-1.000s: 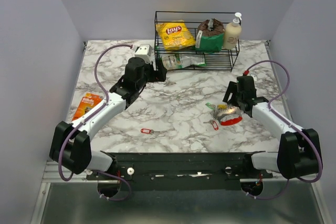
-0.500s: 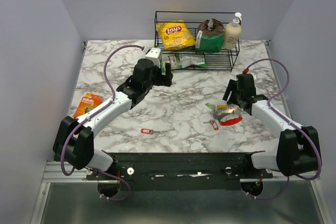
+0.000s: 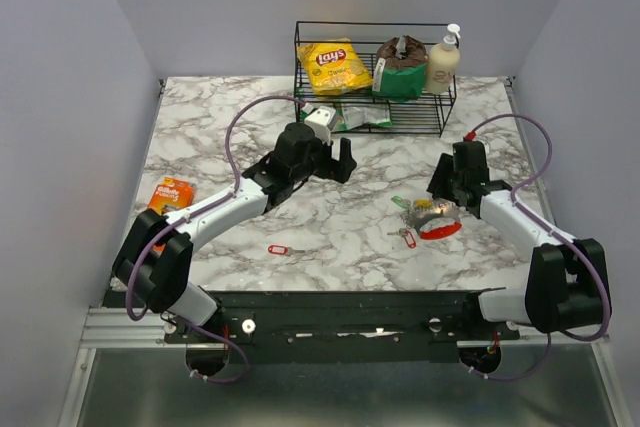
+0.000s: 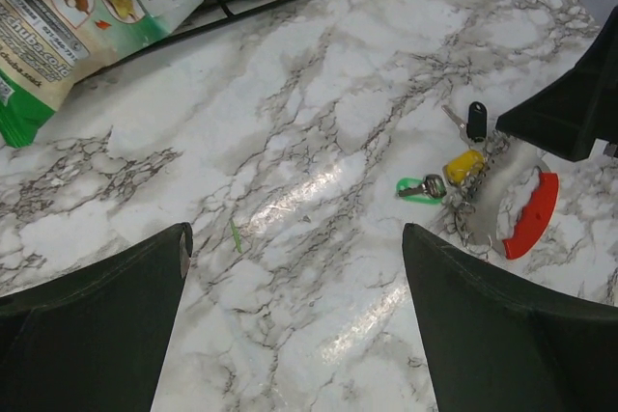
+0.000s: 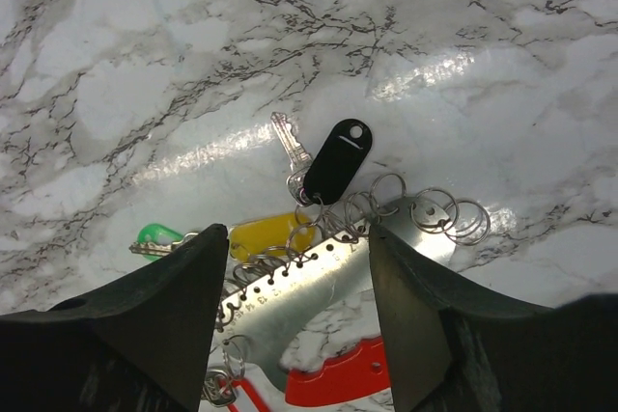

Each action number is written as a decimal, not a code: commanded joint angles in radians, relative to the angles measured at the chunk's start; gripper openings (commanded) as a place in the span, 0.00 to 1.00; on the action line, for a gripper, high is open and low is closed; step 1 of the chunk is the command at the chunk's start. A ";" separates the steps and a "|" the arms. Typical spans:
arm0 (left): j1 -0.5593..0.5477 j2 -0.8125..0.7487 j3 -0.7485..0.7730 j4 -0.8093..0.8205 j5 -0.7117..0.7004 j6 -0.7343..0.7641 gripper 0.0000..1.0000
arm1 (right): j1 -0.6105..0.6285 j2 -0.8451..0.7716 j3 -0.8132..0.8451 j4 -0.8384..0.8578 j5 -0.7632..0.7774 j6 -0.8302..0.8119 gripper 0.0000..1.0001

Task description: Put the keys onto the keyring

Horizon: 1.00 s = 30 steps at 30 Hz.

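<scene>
The keyring lies flat on the desk, toward its right side. It is linked into a bunch with a silvery-grey flat piece and a red oval loop. A black tag and a yellow tag are gathered at the same cluster of rings. A green-tagged key is found just beside the bunch, and a red-tagged key near its front. Whether either is threaded on cannot be told.

The right gripper is held low over the bunch, its jaws part open and closing above the flat piece. No pinch is seen, and contact cannot be confirmed. This placement is judged to serve as an anchor: with the flat piece held, the thin ring would be kept from sliding while a key is worked on.

The left gripper is held above mid-desk, well apart from the bunch, with its jaws spread wide and nothing between them. Its camera is aimed toward the keys, so an approach to one of them is probably being prepared.

Farther out, a lone red tag lies near the front edge, an orange razor pack at the left, and a wire rack at the back.
</scene>
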 commanded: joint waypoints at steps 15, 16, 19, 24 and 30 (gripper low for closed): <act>-0.030 0.043 0.012 -0.001 -0.004 0.011 0.99 | -0.036 0.090 0.032 -0.059 0.028 0.012 0.46; -0.029 0.045 0.015 -0.001 -0.002 0.009 0.99 | -0.039 0.086 0.034 -0.061 0.035 0.011 0.46; -0.029 0.048 0.017 0.000 0.004 0.005 0.99 | -0.048 0.080 0.035 -0.064 0.058 0.011 0.46; -0.029 0.049 0.012 0.008 -0.002 0.000 0.99 | -0.066 0.093 0.060 -0.075 0.081 0.006 0.45; -0.030 0.054 0.021 0.005 0.001 0.005 0.99 | -0.079 0.126 0.086 -0.078 0.087 0.008 0.43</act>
